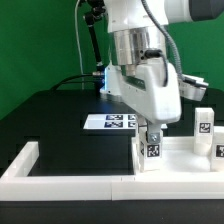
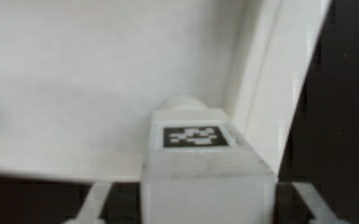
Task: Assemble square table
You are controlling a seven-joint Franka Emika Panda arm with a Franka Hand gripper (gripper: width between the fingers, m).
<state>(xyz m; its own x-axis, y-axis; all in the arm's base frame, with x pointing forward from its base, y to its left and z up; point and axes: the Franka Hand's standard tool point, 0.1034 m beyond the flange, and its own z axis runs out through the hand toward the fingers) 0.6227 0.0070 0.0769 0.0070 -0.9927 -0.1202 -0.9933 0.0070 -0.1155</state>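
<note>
Arm over the near corner of the square panel (image 1: 178,150), wrist pointing straight down. Fingers (image 1: 152,140) are clamped on a leg (image 1: 153,152), one each side of it; the wrist view shows the leg (image 2: 202,160) upright between the two fingers (image 2: 98,203), tag face toward the camera, top end tapering. So: gripping the leg, not open.

Landmark = square panel. The panel is white with a raised rim and lies flat on the black tabletop (image 1: 50,115) at the exterior view's right. The held leg sits at the panel's corner on the side of the exterior view's left, just against the rim; whether its base touches the panel or tabletop cannot be told. In the wrist view the panel's flat white surface (image 2: 105,90) fills the space behind the leg, with the rim (image 2: 274,70) running alongside, dark tabletop beyond it.

Second leg (image 1: 203,124) stands upright at the panel's far edge, tag facing forward. Third leg (image 1: 219,152) is partly cut off by the frame edge, beside the panel's rim at the exterior view's right.

Marker board (image 1: 110,122) lies flat on the tabletop, behind the panel's corner, apart from it. Border wall (image 1: 70,172) runs along the tabletop's near edge, meeting the panel's front side, with a short upturned end toward the exterior view's left.
</note>
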